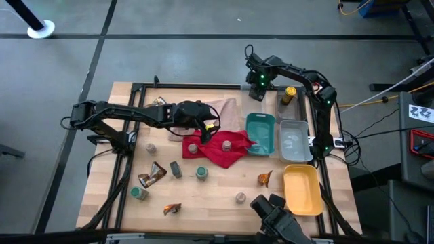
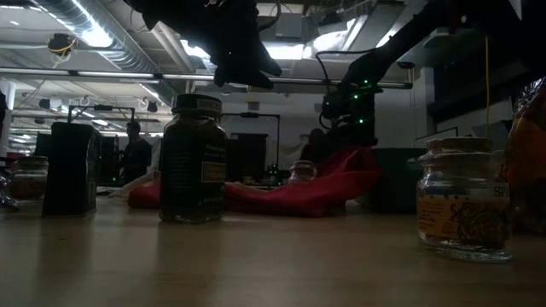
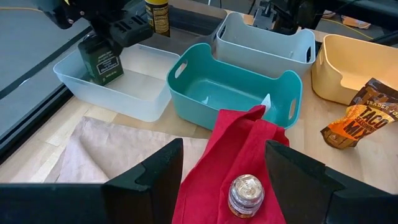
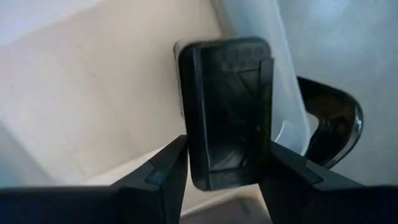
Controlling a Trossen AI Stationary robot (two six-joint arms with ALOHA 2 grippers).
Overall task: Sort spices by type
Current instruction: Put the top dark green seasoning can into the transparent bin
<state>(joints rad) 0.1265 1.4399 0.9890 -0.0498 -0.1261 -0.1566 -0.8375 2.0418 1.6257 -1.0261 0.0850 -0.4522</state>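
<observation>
My right gripper (image 1: 256,85) is at the table's far edge, shut on a dark green spice tin (image 3: 99,59) that hangs in a clear tray (image 3: 112,84). To the right of the tray stands a yellow-capped bottle (image 3: 157,15). My left gripper (image 3: 224,149) hovers open above the red cloth (image 1: 220,150). A small silver-lidded jar (image 3: 245,194) stands upright on that cloth, below and between its fingers. Another jar (image 1: 193,147) also sits on the cloth. A beige cloth (image 3: 106,152) lies flat beside the clear tray. My right gripper pinches the tin's two narrow sides (image 4: 194,149) between its two fingers (image 4: 163,165), at the tin's upper end. The fingers come from above, pointing down. The tin hangs slightly tilted below them inside the clear tray; whether its base touches the tray floor I cannot tell.
A teal tray (image 1: 261,133), a grey tray (image 1: 293,139) and a yellow tray (image 1: 302,190) stand in a row on the right. Several jars and sachets lie loose on the near half, among them a sachet (image 1: 154,175), a jar (image 1: 201,173) and a taco-mix sachet (image 3: 354,115).
</observation>
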